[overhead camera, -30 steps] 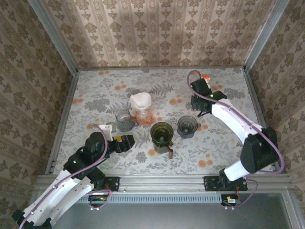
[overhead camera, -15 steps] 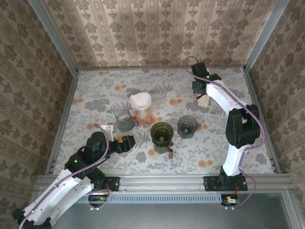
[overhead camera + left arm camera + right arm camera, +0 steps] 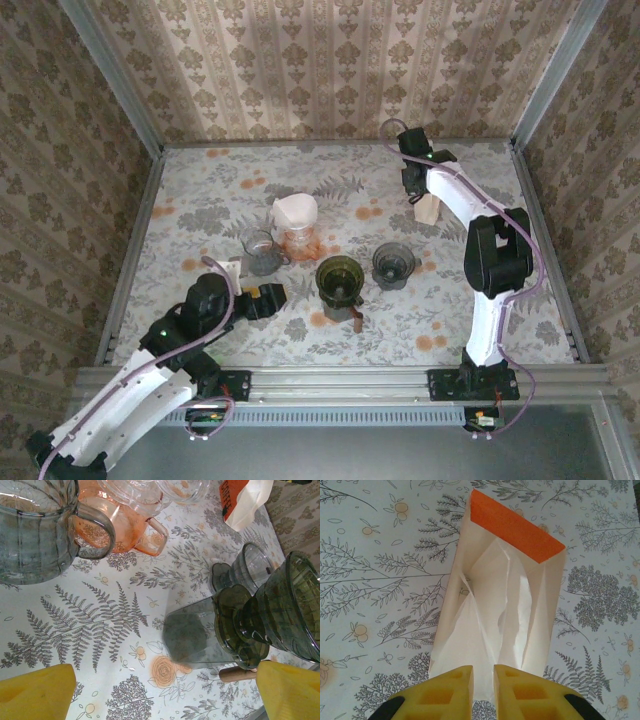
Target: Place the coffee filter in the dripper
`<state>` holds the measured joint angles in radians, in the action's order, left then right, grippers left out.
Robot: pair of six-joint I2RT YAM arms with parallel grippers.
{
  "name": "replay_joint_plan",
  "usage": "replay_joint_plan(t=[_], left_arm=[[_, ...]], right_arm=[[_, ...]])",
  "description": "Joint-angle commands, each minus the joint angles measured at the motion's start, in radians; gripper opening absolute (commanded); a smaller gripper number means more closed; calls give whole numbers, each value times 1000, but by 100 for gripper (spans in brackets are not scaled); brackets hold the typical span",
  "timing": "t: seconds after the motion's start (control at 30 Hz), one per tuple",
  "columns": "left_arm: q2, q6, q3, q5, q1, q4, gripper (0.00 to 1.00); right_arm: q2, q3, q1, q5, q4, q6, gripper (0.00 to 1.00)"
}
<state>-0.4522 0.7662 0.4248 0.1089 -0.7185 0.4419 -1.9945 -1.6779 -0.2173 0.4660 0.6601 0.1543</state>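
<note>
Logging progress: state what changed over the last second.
The right arm swung back toward the far edge, and the right pincer narrowed above the white filter bag. The left pincer stayed open beside the unmoved green dripper.

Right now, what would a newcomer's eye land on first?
The right end effector, stretched to the far right of the table, hovers part open over a white paper packet with an orange top. Mid-table, a white filter sits in a pink glass, and a green dripper stands near the open left end effector.
</note>
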Motion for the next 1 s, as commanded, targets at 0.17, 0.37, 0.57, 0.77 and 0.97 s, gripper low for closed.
replay_joint_plan(t=[0.17, 0.37, 0.57, 0.77, 0.97], left_arm=[[-32, 1, -12, -3, 9, -51, 95], [-42, -1, -14, -4, 9, -57, 95], [-49, -2, -15, -2, 11, -63, 95], [-57, -2, -18, 0, 11, -73, 95], [-61, -2, -15, 3, 11, -74, 95]], right_arm=[[-50, -49, 10, 38, 19, -28, 20], [-67, -58, 11, 63, 14, -41, 19], [-76, -68, 12, 71, 10, -50, 15], [-83, -71, 12, 58, 13, -48, 15], [-81, -66, 12, 64, 15, -50, 9]])
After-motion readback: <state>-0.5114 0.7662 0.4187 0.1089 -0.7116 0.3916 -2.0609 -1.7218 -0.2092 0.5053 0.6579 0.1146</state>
